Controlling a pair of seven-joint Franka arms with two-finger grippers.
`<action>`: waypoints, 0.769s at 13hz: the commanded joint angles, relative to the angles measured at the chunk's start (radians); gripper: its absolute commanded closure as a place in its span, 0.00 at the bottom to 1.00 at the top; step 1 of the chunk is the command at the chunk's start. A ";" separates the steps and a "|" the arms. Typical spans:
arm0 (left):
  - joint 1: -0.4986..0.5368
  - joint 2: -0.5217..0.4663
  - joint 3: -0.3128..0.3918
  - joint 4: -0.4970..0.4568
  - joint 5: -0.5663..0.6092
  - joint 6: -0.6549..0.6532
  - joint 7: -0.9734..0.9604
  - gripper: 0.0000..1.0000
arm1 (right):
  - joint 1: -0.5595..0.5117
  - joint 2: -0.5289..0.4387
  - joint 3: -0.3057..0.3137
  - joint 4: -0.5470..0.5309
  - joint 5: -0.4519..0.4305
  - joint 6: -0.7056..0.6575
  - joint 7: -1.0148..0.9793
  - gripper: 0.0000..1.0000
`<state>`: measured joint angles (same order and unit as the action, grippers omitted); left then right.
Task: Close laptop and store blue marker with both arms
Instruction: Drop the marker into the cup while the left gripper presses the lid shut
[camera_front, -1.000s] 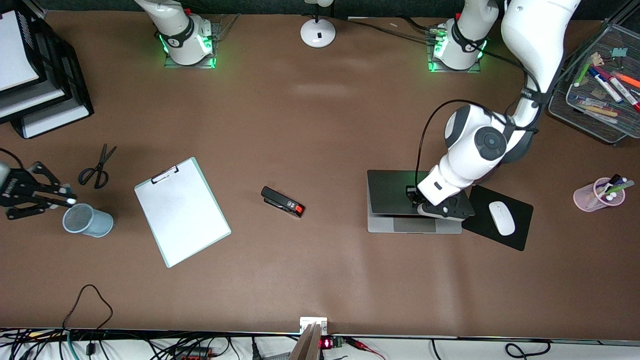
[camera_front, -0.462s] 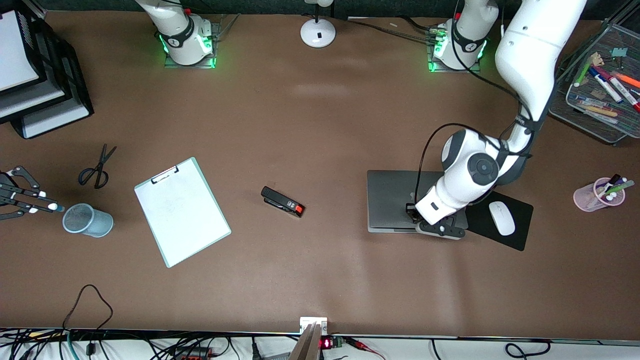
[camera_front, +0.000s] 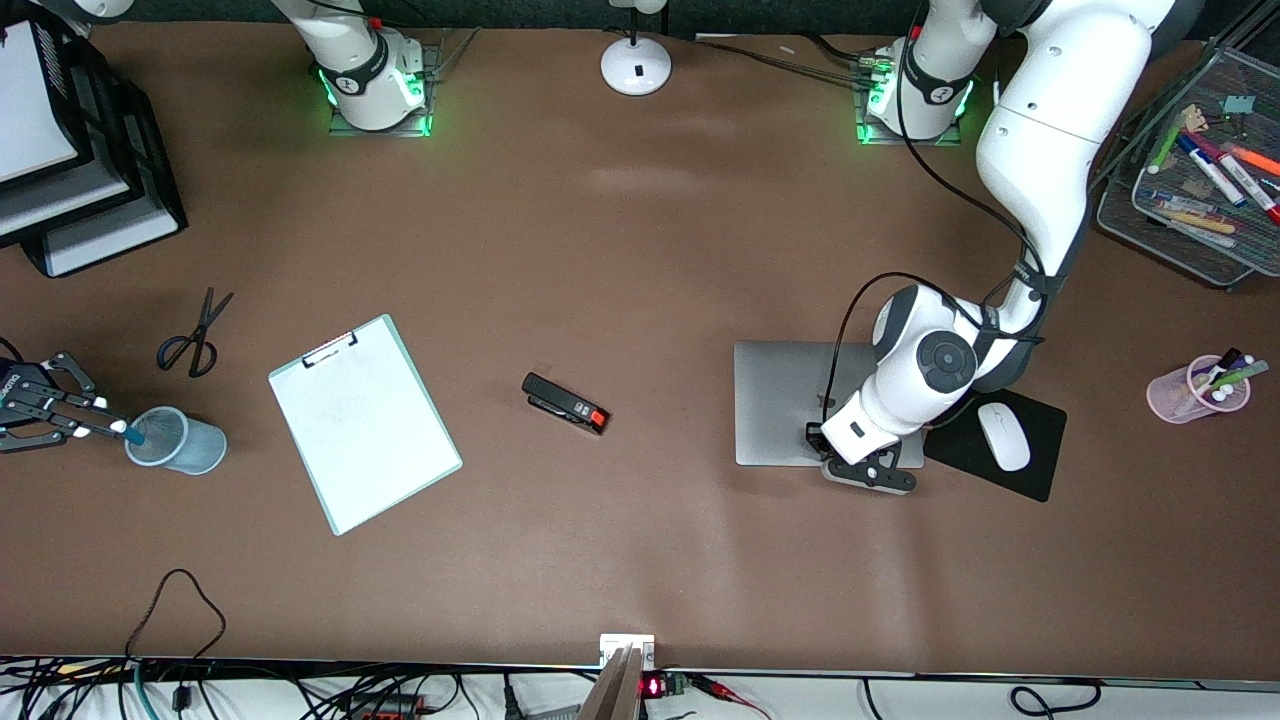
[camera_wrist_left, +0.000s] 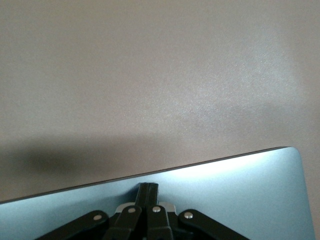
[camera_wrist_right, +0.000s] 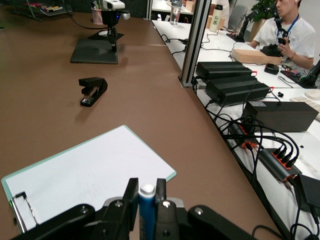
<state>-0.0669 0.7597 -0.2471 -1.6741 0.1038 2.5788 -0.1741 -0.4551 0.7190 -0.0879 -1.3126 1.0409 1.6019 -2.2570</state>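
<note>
Brown bench (camera_front: 620, 280) holds one silver-grey slim laptop (camera_front: 780, 400), lid down under the clenched left end effector (camera_front: 866, 470), while the right end effector (camera_front: 60, 420), grasping the one short blue marker (camera_wrist_right: 147, 212), should lower it upright into the single grey-blue mesh cup (camera_front: 175, 440).

White arms (camera_front: 1040, 130) here, dark grey round joints, a black cable looping along the left one. Green lights glow at both bases (camera_front: 375, 95). Black linkage grippers (camera_front: 868, 470), silver screws.
</note>
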 joint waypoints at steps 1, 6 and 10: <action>-0.004 0.021 0.005 0.025 0.025 0.003 0.001 1.00 | -0.030 0.031 0.014 0.015 0.066 -0.045 -0.056 1.00; 0.006 -0.048 0.003 0.027 0.027 -0.093 0.001 1.00 | -0.056 0.077 0.016 0.015 0.067 -0.071 -0.090 1.00; 0.007 -0.230 0.000 0.025 0.027 -0.433 0.005 1.00 | -0.071 0.088 0.013 0.013 0.059 -0.074 -0.085 1.00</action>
<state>-0.0634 0.6502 -0.2457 -1.6204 0.1047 2.2968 -0.1738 -0.5028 0.8002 -0.0875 -1.3123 1.0792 1.5485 -2.3309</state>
